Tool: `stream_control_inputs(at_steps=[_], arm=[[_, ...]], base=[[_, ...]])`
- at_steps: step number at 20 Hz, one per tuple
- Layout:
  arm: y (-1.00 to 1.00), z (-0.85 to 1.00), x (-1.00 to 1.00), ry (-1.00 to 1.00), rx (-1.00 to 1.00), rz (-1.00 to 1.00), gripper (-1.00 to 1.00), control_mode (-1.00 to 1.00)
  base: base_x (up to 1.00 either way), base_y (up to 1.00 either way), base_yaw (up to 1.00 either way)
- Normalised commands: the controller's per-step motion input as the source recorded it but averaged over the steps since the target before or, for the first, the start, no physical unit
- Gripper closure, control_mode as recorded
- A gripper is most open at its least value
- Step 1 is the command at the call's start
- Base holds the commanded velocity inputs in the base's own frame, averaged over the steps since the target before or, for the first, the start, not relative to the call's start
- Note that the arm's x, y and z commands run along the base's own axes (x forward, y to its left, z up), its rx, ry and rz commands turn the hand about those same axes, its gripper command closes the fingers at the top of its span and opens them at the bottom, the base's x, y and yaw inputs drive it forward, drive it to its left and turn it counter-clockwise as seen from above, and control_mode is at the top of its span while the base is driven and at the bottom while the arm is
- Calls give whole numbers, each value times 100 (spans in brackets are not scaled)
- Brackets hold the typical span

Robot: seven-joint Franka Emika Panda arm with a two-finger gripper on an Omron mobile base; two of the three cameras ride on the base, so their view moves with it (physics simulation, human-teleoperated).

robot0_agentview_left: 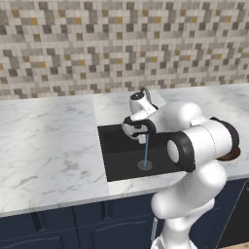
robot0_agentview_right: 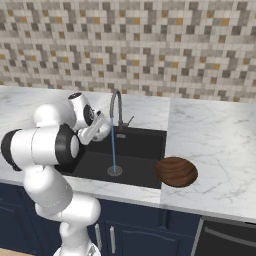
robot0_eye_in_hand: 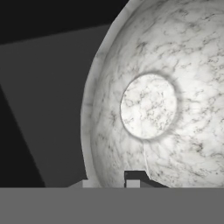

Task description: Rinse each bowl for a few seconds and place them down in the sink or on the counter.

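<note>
1. hand view is taken up on its right by the inside of the pale bowl [robot0_eye_in_hand: 166, 109], very close; its right and upper parts are cut off by the frame, and dark sink [robot0_eye_in_hand: 48, 109] walls lie to its left.
2. one dark finger tip [robot0_eye_in_hand: 135, 176] lies inside the bowl at its lower rim; the other tip is hard to make out, so the claw [robot0_eye_in_hand: 111, 181] looks narrow and clamped on the bowl's rim.
3. from the left base view the arm's own white links cover the claw, and the bowl cannot be told apart from the hand there; the brown bowl [robot0_agentview_left: 232, 154] is mostly hidden behind the elbow.
4. in the right base view the hand [robot0_agentview_right: 95, 127] is over the left part of the sink [robot0_agentview_right: 135, 150], beside the faucet [robot0_agentview_right: 116, 107], with the elbow bent low in front of the counter [robot0_agentview_right: 210, 145].
5. a thin stream of water [robot0_agentview_right: 114, 150] falls from the faucet to the drain [robot0_agentview_right: 114, 171].
6. the brown bowl [robot0_agentview_right: 176, 171] rests on the counter edge, just right of the sink.
</note>
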Motion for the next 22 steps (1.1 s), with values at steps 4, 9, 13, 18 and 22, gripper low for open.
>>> stream_control_inputs(at_steps=[4, 9, 13, 18, 22], arm=[[-20, -13, 8, 1, 2, -8, 100, -100], [-8, -16, 12, 0, 1, -6, 100, -100], [-6, -13, 5, 0, 0, -6, 100, -100], [20, -2, 0, -4, -4, -6, 100, -100], [28, 8, 0, -5, -6, -4, 100, -100]], base=[[0, 0, 0], [0, 0, 0], [0, 0, 0], [0, 0, 0], [0, 0, 0]])
